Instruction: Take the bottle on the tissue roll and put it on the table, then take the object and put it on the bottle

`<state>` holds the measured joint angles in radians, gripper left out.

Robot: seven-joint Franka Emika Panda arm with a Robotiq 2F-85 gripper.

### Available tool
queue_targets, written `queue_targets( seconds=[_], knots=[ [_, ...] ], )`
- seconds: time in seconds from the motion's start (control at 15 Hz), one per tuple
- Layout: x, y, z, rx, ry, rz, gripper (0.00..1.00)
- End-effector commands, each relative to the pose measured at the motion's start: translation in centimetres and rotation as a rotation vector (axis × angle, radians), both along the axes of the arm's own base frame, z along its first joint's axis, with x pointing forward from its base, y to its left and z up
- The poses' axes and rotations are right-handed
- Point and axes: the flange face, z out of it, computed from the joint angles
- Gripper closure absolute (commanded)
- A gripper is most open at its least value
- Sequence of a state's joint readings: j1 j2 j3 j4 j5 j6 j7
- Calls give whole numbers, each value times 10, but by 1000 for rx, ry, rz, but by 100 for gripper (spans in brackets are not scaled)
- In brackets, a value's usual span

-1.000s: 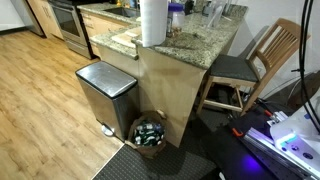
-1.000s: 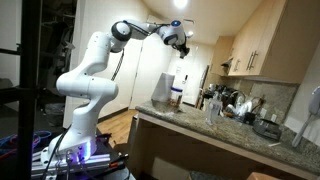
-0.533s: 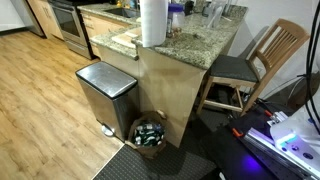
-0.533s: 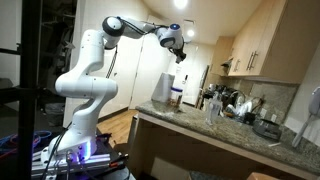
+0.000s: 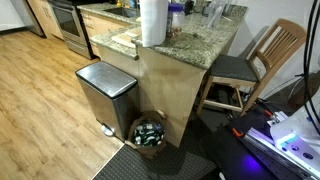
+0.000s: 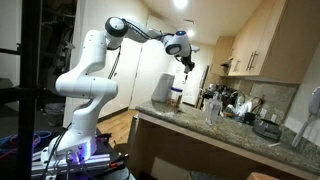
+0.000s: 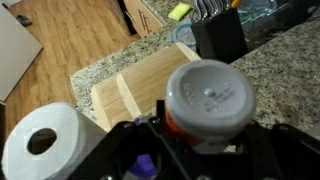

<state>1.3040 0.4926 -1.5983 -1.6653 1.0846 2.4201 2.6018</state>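
Observation:
In the wrist view my gripper (image 7: 205,128) is shut on the bottle (image 7: 207,97), which has a wide grey cap and an orange body. It hangs in the air above the granite table (image 7: 290,70), close to a wooden cutting board (image 7: 140,85). The white tissue roll (image 7: 45,140) stands upright at the lower left, its top bare. In an exterior view the gripper (image 6: 185,55) hangs high above the counter, to the right of the tissue roll (image 6: 163,88). In an exterior view the roll (image 5: 152,22) stands near the table's corner and the gripper is out of frame.
A black holder (image 7: 218,35) stands at the back of the counter. A blue-capped container (image 5: 176,15) sits beside the roll, with clutter further along. A steel pedal bin (image 5: 105,85), a basket of bottles (image 5: 150,132) and a wooden chair (image 5: 265,55) stand around the counter's base.
The arm has carried the gripper and bottle down and sideways, still above the counter. The jaws stay as they were.

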Motion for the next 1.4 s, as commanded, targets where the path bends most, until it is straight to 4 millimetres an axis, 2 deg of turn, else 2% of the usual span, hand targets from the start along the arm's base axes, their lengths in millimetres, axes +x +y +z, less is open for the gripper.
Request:
queue_targets(
  seconds=[0.0,0.33,0.73,0.87,0.93,1.13,1.2,1.27,1.33],
  knots=[
    [1,-22,-16,34,5,-3,75],
    [1,-36,-31,101,65,-5,75],
    [-11,-45,-53,340,259,130,75],
    [-10,-39,-51,309,242,130,75],
    [-10,-41,-51,314,248,132,50],
    [-10,-38,-52,311,249,135,50],
    [-10,-37,-52,311,250,136,75],
    [-9,-47,-68,247,255,123,75],
    [-9,-61,-100,183,291,123,75]
  ],
)
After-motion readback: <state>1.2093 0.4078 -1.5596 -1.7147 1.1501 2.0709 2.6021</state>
